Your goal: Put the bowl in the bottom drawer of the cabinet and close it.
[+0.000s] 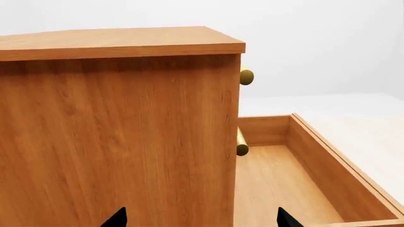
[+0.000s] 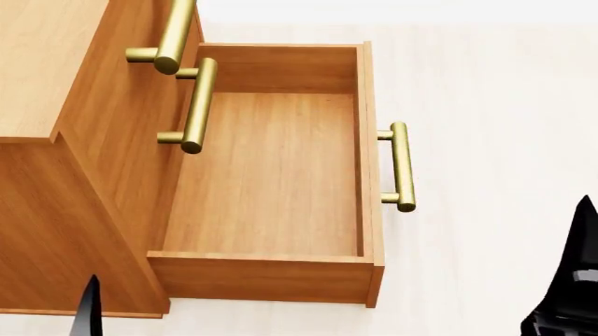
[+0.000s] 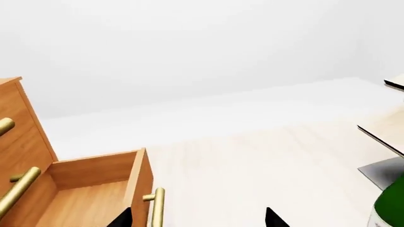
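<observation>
Plainly unmarked cabinet (image 2: pixel 56 203), bottom drawer (image 2: pixel 271 175) pulled open, bare inside

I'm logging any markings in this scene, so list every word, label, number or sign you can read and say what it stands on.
None: no readable text in any view.
The cabinet shows only bare wood grain.
The bottom drawer, pulled open, and its brass handle carry no marks.
The green bottle is cut off at the right wrist view's edge, and no label shows on the visible part.
</observation>
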### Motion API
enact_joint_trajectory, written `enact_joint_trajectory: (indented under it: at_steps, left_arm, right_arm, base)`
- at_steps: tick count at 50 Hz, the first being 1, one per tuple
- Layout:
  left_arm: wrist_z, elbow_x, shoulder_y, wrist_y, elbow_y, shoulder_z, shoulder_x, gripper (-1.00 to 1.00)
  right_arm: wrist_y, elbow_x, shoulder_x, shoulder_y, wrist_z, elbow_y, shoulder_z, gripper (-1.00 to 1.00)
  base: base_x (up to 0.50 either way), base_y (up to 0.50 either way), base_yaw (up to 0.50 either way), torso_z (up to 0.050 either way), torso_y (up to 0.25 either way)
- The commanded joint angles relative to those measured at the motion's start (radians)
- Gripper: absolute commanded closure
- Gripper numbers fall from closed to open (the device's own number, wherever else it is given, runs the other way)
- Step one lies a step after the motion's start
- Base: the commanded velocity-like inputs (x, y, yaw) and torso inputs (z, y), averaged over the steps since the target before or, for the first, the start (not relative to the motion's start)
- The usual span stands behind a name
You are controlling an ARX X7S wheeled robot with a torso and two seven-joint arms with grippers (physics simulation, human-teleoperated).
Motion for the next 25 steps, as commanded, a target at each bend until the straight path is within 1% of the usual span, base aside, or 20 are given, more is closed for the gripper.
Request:
enact_joint_trajectory:
  at_steps: [1, 4, 6, 7, 12, 24, 25]
  left_arm:
    - [0.010, 0.035, -0.019, 0.076, -0.052, -0.014, 0.029, -1.00]
    - [0.007, 0.033, -0.022, 0.073, -0.052, -0.012, 0.028, -1.00]
    - [0.005, 0.034, -0.021, 0.074, -0.051, -0.012, 0.025, -1.00]
    - [0.004, 0.032, -0.020, 0.075, -0.051, -0.013, 0.025, -1.00]
    - [-0.003, 0.029, -0.027, 0.070, -0.048, -0.008, 0.024, -1.00]
    - [-0.008, 0.029, -0.032, 0.073, -0.048, 0.002, 0.021, -1.00]
    - [-0.009, 0.029, -0.035, 0.070, -0.047, 0.005, 0.022, -1.00]
  right_arm:
    - [0.066, 0.001, -0.120, -0.187, -0.245, -0.053, 0.380, -1.00]
    - [0.097, -0.021, -0.160, -0.218, -0.320, -0.058, 0.452, -1.00]
    - [0.139, -0.078, -0.188, -0.227, -0.407, -0.089, 0.511, -1.00]
    - [0.139, -0.068, -0.207, -0.244, -0.435, -0.091, 0.541, -1.00]
    - [0.153, -0.085, -0.247, -0.278, -0.520, -0.108, 0.633, -1.00]
    - [0.170, -0.141, -0.340, -0.332, -0.695, -0.085, 0.776, -1.00]
    - [0.177, -0.169, -0.353, -0.328, -0.734, -0.079, 0.790, -1.00]
  base:
    - [0.00, 0.00, 0.00, 0.000, 0.000]
    - [0.00, 0.00, 0.00, 0.000, 0.000]
    - [0.00, 0.00, 0.00, 0.000, 0.000]
    - [0.00, 0.00, 0.00, 0.000, 0.000]
    - [0.00, 0.00, 0.00, 0.000, 0.000]
    - [0.00, 0.00, 0.00, 0.000, 0.000]
    - [0.00, 0.00, 0.00, 0.000, 0.000]
